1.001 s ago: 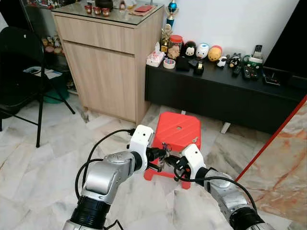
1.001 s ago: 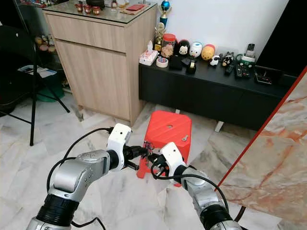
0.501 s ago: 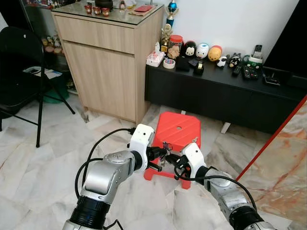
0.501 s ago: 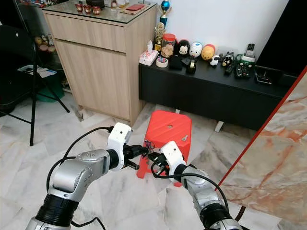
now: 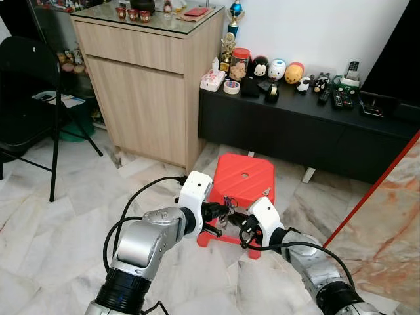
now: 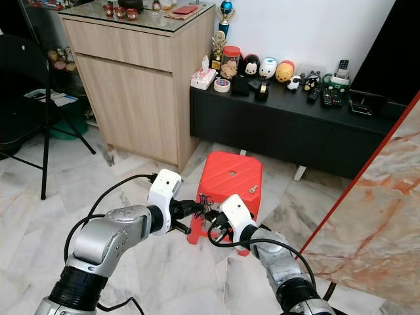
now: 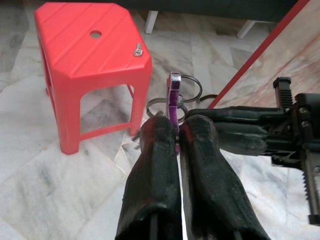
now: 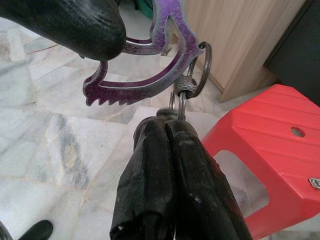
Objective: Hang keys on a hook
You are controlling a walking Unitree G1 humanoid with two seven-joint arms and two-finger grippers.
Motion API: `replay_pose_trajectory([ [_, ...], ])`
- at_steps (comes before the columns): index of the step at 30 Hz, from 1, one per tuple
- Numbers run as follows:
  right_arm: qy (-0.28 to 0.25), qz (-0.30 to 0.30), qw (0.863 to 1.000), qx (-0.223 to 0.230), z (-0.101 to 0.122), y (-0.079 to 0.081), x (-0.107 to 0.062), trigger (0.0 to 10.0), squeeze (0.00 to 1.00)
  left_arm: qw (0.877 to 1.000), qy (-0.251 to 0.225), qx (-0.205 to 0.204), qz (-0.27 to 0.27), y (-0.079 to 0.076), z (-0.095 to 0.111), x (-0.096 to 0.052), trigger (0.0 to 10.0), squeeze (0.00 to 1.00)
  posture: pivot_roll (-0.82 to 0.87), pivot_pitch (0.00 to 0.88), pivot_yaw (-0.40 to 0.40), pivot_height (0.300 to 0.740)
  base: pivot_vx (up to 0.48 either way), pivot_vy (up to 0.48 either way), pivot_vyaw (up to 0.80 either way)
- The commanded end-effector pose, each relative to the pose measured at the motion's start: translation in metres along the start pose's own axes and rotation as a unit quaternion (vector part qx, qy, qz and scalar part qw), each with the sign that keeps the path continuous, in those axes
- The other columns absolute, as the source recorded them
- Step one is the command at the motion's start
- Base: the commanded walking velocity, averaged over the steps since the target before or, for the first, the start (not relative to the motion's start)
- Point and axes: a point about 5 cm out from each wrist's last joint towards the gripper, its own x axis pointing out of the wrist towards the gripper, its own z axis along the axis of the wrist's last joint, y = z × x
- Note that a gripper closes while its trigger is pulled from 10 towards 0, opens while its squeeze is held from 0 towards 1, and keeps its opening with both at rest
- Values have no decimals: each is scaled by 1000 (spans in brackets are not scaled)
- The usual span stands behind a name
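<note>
Chair: a black folding chair (image 5: pixel 26 85) is seen at the far left on the marble floor (image 5: pixel 59 216).
Cabinet: a wooden cabinet (image 5: pixel 147 85) is placed beside it, with small items on its glass top.
Left gripper: the left gripper (image 5: pixel 220 214) is held low in front of the robot, its fingers (image 7: pixel 155 165) pressed together on the purple carabiner (image 8: pixel 145 80).
Keys: the keys (image 5: pixel 227 211) are held in the air between the two grippers, over the front edge of the red stool (image 5: pixel 243 187); metal rings (image 7: pixel 187 90) are attached to the carabiner.
Right gripper: the right gripper (image 5: pixel 237 222) is met tip to tip with the left one, its fingers (image 8: pixel 170 165) pinched on a ring of the bunch.
Stool top: a small metal piece (image 7: pixel 137 48) is seen lying on it.
Tabletop: toys, tape and remote controls are lined along the low black tabletop (image 5: pixel 308 111) behind the stool.
</note>
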Motion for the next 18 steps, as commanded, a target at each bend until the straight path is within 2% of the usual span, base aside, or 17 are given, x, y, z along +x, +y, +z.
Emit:
replay_pose_trajectory([
  [1,-7,5,1000,-14,6,-3,-1,10000,0,1000,6,7,-7,-3,0,2,10000,0,84,0,-93,740,0,0,0],
  [7,-9,14,1000,-15,7,-2,-1,10000,0,1000,11,11,-8,-4,-3,2,10000,0,84,0,-94,740,0,0,0],
  [8,-8,14,1000,-14,6,-2,-1,5529,0,1000,12,12,-7,-4,-3,2,10000,0,84,0,-94,740,0,0,0],
  [9,-8,14,1000,-14,6,-2,-1,5529,0,1000,12,12,-7,-4,-3,2,10000,0,84,0,-94,740,0,0,0],
  [10,-8,17,1000,-13,6,-2,-1,0,0,1000,12,12,-7,-4,-3,2,10000,0,85,0,-95,740,0,0,0],
  [18,-8,20,1000,-13,5,-1,-1,0,0,1000,11,13,-7,-4,-2,2,10000,0,85,0,-96,740,0,0,0],
])
